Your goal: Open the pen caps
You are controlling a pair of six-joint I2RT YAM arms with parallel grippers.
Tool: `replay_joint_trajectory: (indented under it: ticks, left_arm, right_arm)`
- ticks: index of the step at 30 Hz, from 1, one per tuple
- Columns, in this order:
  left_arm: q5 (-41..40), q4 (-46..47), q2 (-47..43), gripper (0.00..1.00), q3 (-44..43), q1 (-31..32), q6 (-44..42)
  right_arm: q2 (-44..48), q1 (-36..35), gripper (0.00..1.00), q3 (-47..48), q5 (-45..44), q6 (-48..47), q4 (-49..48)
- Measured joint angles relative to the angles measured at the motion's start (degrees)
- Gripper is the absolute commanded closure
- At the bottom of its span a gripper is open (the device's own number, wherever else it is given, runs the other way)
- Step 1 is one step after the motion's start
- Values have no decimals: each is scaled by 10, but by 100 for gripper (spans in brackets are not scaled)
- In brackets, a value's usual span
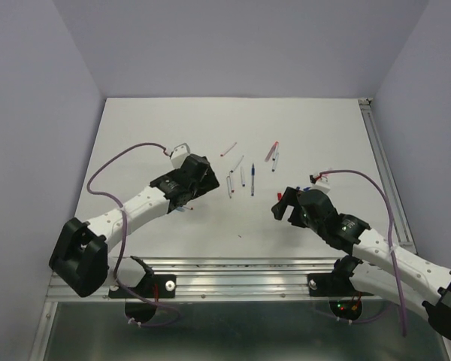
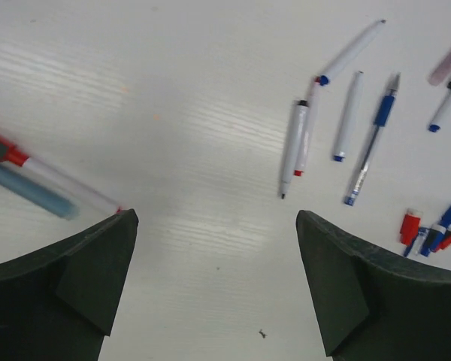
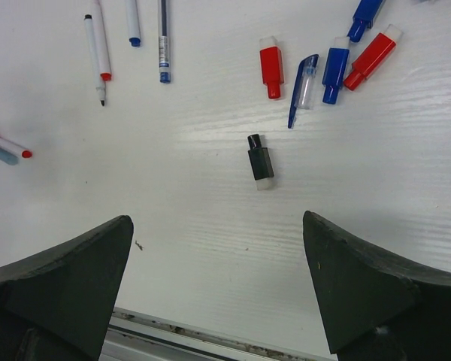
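White tabletop (image 1: 135,150), walled in pale lilac, carries everything loose; no tray or cup is in view.

At far left the left gripper (image 2: 216,226) hangs low over the table, jaws spread wide and empty. Just beside its left finger lie 2 blurred pens: a red-capped pen (image 2: 52,177) with a clear barrel and a bluish pen (image 2: 26,194) alongside.

Toward the middle is a loose fan of pens, among them a black-tipped white pen (image 2: 292,147), a blue-ended white pen (image 2: 348,113) and a blue pen (image 2: 372,139). Their writing ends are bare tips, not caps.

Further right the pen caps lie off their pens on the bare surface. A black cap (image 3: 260,162) lies alone. Beyond it is a row of a red cap (image 3: 270,66), a clear-and-blue clip cap (image 3: 304,79), a blue cap (image 3: 334,71) and a second red cap (image 3: 372,54). The right gripper (image 3: 218,226) hovers near the black cap, jaws released, holding nothing.

Any cap left on looks light, stiff and smooth, so likely to skid or twist under a pinch. Best to clamp the barrel mid-length with 1 gripper, nip the cap across its sides with the other, and pull straight along the pen.
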State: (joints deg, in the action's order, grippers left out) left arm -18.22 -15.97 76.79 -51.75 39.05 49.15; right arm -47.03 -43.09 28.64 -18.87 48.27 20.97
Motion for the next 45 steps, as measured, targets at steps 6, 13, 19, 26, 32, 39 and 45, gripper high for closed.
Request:
replay_joint_trajectory:
  ticks: [6,13,19,26,32,39,45]
  left_arm:
    - [-21,-61,-74,1,95,-77,59]
    - [-23,-73,-109,2,140,-181,76]
    - [-26,-69,-73,17,140,-238,83]
    - [-48,-69,-37,30,140,-253,111]
    - [-61,-66,4,45,131,-253,134]
    - [-67,-63,37,45,120,-253,152]
    - [-73,-64,52,53,111,-253,154]
  right_arm:
    - [-15,0,0,-5,10,0,-7]
    - [-29,0,0,-5,16,0,-17]
    - [-29,0,0,-6,16,0,-19]
    - [-28,0,0,-6,13,-1,-19]
    - [-28,0,0,-7,7,-1,-18]
    - [-26,0,0,-15,6,-6,-19]
    - [-25,0,0,-15,4,-10,-19]
